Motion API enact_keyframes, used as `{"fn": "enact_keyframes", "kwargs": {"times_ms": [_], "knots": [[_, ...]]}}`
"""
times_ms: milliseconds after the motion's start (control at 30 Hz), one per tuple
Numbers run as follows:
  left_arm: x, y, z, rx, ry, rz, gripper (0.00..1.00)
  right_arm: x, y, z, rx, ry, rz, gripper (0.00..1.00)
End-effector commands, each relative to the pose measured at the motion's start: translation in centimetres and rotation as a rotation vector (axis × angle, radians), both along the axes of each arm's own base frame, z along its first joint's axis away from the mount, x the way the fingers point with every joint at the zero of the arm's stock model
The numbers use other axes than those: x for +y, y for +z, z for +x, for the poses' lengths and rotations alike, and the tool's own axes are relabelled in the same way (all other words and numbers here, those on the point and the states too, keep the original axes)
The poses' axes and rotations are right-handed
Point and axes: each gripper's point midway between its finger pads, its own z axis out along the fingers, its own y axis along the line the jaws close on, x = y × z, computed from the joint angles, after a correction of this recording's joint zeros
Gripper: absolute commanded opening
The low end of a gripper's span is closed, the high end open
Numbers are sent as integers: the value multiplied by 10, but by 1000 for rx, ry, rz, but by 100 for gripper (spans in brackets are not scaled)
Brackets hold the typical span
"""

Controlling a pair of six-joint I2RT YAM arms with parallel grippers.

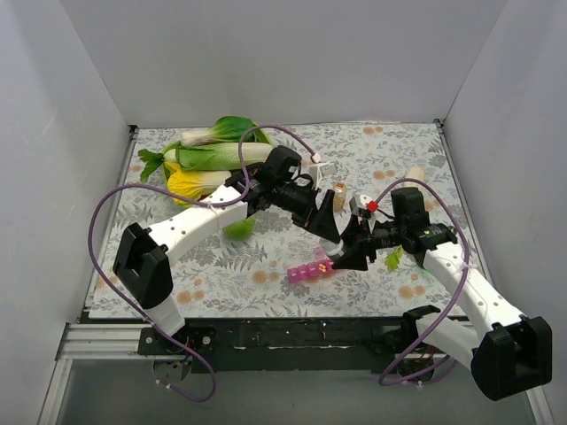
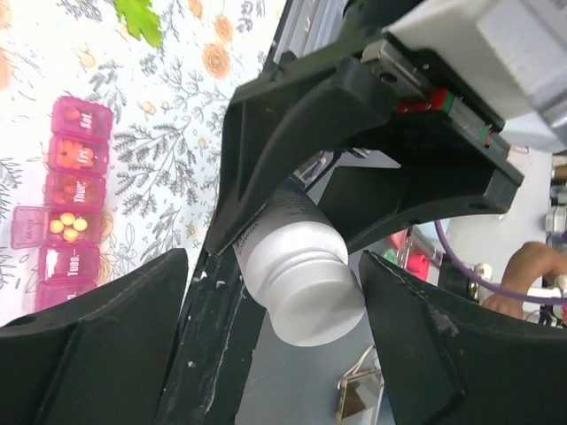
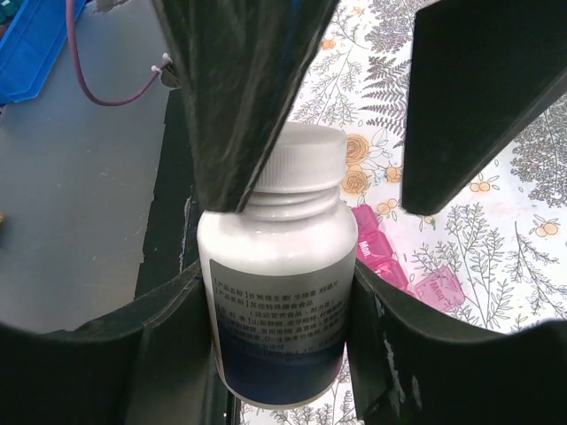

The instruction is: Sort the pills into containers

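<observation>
Pill organiser (image 2: 71,204): translucent pink strip of small square compartments in a row, flat on the floral tabletop (image 1: 399,150), close to the near edge and just beside the two pincers. Day labels are readable on the closed lids. One compartment stands with its lid (image 2: 27,227) swung out to the side.

Pills (image 2: 68,226): a few small round yellow-orange ones, inside that uncovered compartment.

White bottle (image 3: 282,239): plastic, white screw cap on, printed label with a dark blue band at its lower end. It is held off the tabletop, above the near edge, next to the organiser.

Right pincer (image 3: 276,276): closed on the body of the bottle, one finger pressed to each side of the label.

Left pincer (image 2: 273,255): fingers spread wide and straddling the cap end of the bottle. One finger lies against the cap and shoulder and the other stands clear of it, so nothing is gripped.

Leafy greens (image 1: 217,146): several heads at the far left of the tabletop, with a yellow vegetable (image 1: 190,184) just in front of them.

Small jar (image 1: 339,190): upright, beyond the pincers, well apart from the organiser.
</observation>
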Motion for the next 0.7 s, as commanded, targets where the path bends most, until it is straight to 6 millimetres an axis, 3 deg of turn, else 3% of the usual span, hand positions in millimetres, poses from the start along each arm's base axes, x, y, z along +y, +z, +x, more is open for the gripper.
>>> {"fn": "enact_keyframes", "kwargs": {"times_ms": [0, 33, 167, 300, 333, 367, 400, 433, 533, 567, 633, 667], "knots": [[7, 45, 15, -76, 87, -96, 81, 3, 16, 0, -74, 31, 51, 1], [9, 51, 17, -81, 107, -103, 88, 3, 17, 0, -79, 30, 51, 1], [18, 71, 20, -104, 159, -149, 98, 2, 17, 3, -108, 19, 37, 1], [29, 81, 18, -124, 218, -166, 98, 0, 15, 7, -154, 1, 12, 1], [33, 74, 20, -111, 252, -150, 98, 0, 18, 10, -177, -7, 3, 1], [41, 80, 22, -92, 336, -149, 98, -2, 19, 14, -202, -16, -9, 1], [45, 79, 24, -63, 385, -151, 98, -4, 16, 18, -235, -33, -40, 1], [49, 66, 25, -24, 436, -142, 98, -5, 17, 22, -264, -46, -54, 1], [59, 76, 30, 129, 631, -209, 98, -9, 21, 40, -379, -109, -120, 1], [62, 59, 29, 198, 672, -199, 98, -10, 22, 45, -408, -127, -139, 1], [62, 77, 25, 306, 709, -305, 98, -14, 23, 56, -491, -175, -194, 1], [63, 65, 24, 358, 731, -304, 98, -15, 23, 59, -510, -186, -211, 1]]}}
